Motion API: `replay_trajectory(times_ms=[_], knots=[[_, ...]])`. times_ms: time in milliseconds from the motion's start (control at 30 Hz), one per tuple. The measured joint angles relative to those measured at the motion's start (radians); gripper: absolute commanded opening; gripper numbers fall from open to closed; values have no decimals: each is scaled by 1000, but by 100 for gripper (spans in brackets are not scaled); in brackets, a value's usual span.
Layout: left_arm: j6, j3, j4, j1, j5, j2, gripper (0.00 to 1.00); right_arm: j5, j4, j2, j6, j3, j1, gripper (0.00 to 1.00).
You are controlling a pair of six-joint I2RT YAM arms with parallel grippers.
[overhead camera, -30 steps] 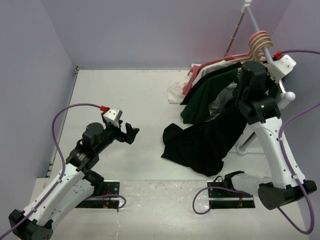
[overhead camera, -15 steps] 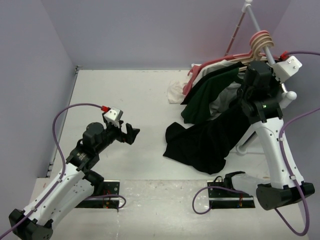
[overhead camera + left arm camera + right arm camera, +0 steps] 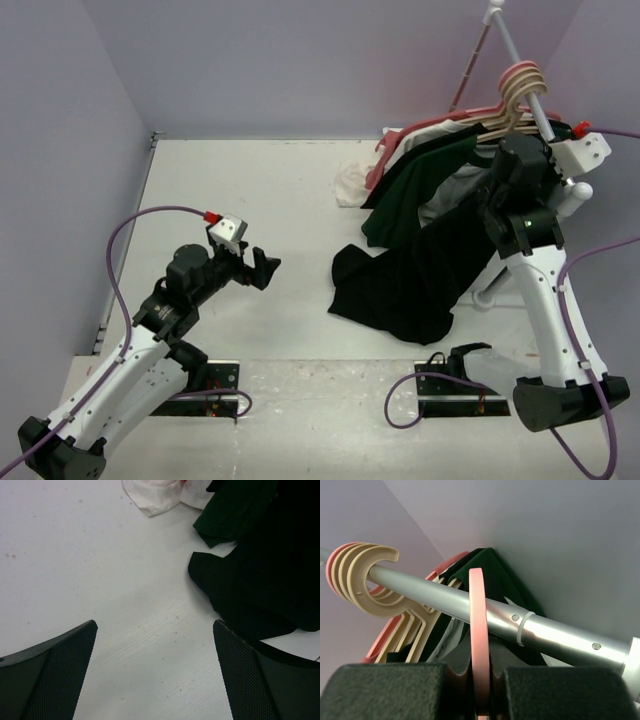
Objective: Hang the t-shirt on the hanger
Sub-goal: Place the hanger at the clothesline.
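Observation:
My right gripper is shut on the hook of the pink hanger, which curves over the silver rail. From above, the right gripper is at the rail's lower right end, and the arm hides the hanger. The black t-shirt hangs from under that gripper, and its lower part is bunched on the table. My left gripper is open and empty, low over the table, left of the shirt. In the left wrist view the gripper faces bare table, with the t-shirt at the right.
Cream hangers hang on the sloping rail, and they also show in the right wrist view. A dark green shirt and a white cloth lie beside the black one. Lilac walls enclose the table.
My right arm has moved slightly to the right with the hanger. The black t-shirt's lower edge has been drawn slightly right. The left arm has not moved.

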Motion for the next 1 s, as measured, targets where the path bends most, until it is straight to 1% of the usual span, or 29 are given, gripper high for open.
replay_trajectory(times_ms=[133, 233, 267, 333, 400, 433, 600, 733, 767, 800, 933, 1000], knots=[[0, 0, 0, 0, 9, 1, 100, -18, 7, 0, 27, -6, -15, 1], [0, 0, 0, 0, 18, 2, 100, -25, 6, 0, 38, -6, -19, 4], [1, 0, 0, 0, 19, 2, 100, -27, 6, 0, 41, -6, -20, 15], [6, 0, 0, 0, 22, 2, 100, -37, -4, 0, 45, -6, -22, 19], [10, 0, 0, 0, 25, 2, 100, -54, -39, 2, 48, -19, -25, 21], [13, 0, 0, 0, 27, 2, 100, -61, -62, 5, 49, -30, -27, 27], [14, 0, 1, 0, 39, 2, 99, -79, -122, 57, 48, -63, -29, 46], [14, 0, 1, 0, 45, 0, 100, -103, -132, 57, 56, -60, -29, 45], [14, 0, 1, 0, 45, 0, 100, -107, -134, 58, 58, -58, -29, 43], [15, 0, 1, 0, 46, -1, 99, -113, -138, 59, 60, -55, -29, 37], [15, 0, 0, 0, 47, -9, 99, -124, -164, 93, 74, -25, -29, 27], [15, 0, 1, 0, 49, -17, 100, -120, -174, 130, 83, 6, -29, 27]])
